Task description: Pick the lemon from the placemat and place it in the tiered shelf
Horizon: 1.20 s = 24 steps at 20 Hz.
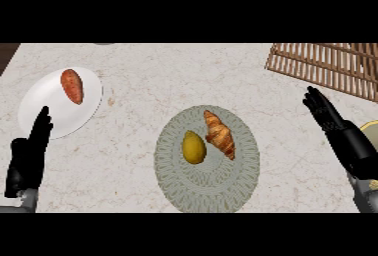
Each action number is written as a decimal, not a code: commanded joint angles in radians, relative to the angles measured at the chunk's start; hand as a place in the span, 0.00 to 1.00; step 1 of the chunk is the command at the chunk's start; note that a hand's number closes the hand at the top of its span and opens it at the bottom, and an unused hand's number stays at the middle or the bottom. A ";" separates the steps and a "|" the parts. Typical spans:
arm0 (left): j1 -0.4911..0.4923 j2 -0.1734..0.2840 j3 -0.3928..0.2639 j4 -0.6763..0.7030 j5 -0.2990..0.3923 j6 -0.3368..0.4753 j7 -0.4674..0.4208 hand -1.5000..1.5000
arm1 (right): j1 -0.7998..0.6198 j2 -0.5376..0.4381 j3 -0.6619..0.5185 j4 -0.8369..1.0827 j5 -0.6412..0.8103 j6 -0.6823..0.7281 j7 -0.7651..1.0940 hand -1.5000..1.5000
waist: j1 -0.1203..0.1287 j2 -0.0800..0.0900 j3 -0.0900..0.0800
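Lying on the round placemat point(177, 185) at the counter's middle, the lemon point(193, 147) nearly touches a croissant point(220, 134) to its right. Both the right hand point(334, 129) and left hand point(31, 150) rest open, holding nothing. A grasp from the right could knock the croissant.

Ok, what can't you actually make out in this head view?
- Tiered shelf: cut by the top and right edges; its tiers can't be told apart.
- Yellowish thing behind the right hand: mostly hidden by it and the right edge.
- Dark patch at top left: cut off, unidentifiable.
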<state>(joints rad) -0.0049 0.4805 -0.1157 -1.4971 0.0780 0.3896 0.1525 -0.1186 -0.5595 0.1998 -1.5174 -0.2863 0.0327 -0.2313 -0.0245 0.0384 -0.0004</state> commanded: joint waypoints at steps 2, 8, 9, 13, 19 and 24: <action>0.004 -0.023 0.022 0.077 0.098 -0.133 -0.026 0.50 | -0.053 0.056 -0.027 -0.033 0.051 -0.134 0.100 1.00 | 0.027 -0.037 -0.001; 0.001 -0.137 -0.017 0.105 0.212 -0.178 0.086 0.50 | 0.041 -0.052 -0.051 0.067 0.300 -0.386 0.290 1.00 | 0.000 -0.030 -0.010; -0.012 -0.162 -0.038 0.116 0.206 -0.174 0.095 0.50 | 0.042 0.040 -0.029 0.042 0.257 -0.422 0.357 1.00 | 0.005 -0.034 -0.005; -0.001 -0.126 0.014 0.115 0.260 -0.286 0.104 0.50 | 0.015 0.149 -0.009 0.040 0.263 -0.403 0.284 0.00 | 0.027 -0.038 0.000; -0.026 -0.159 0.028 0.163 0.228 -0.258 0.094 0.50 | 0.060 0.066 0.083 -0.204 0.271 -0.233 0.402 0.00 | 0.021 -0.040 -0.001; 0.009 -0.149 0.028 0.119 0.223 -0.278 0.089 0.50 | 0.026 0.018 0.155 -0.399 0.292 -0.166 0.641 0.00 | 0.029 -0.042 -0.001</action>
<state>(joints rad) -0.0376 0.3300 -0.0819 -1.3674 0.3020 0.1286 0.2354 -0.0463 -0.5324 0.2833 -1.7931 -0.0315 -0.1606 0.2329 -0.0046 -0.0057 0.0030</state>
